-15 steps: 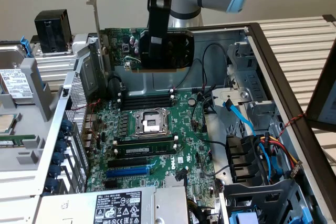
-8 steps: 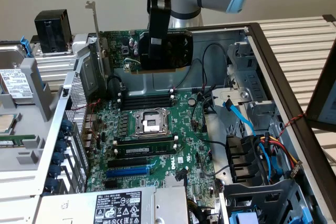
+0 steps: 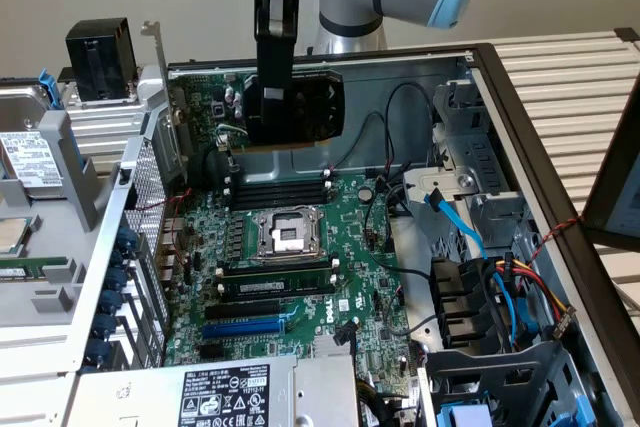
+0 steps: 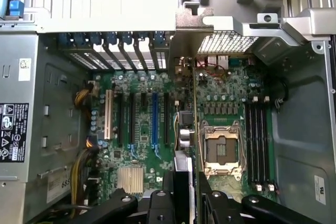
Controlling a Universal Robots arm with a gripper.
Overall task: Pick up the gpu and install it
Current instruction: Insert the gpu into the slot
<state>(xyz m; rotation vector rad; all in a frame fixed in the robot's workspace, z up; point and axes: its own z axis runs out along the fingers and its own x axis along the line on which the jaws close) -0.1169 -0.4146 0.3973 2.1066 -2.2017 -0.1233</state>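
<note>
The gpu (image 3: 312,104), a green card with a black fan block, hangs on edge above the far end of the open computer case. Its silver end bracket (image 3: 156,57) points to the exterior view's left. My gripper (image 3: 272,119) comes straight down from above and is shut on the card. In the wrist view the gpu (image 4: 185,135) appears edge-on between my black fingers (image 4: 173,192), hovering over the motherboard (image 4: 142,124) between the expansion slots and the CPU socket (image 4: 220,148). The blue slot (image 3: 240,327) and the black slots beside it stand bare.
Dark, empty memory slots (image 3: 280,187) sit just below the held card, beside the CPU socket (image 3: 285,232). A power supply (image 3: 225,392) fills the near end of the case. Blue and coloured cables (image 3: 460,222) and drive bays lie on the exterior view's right. The rear slot covers (image 4: 121,51) line the case wall.
</note>
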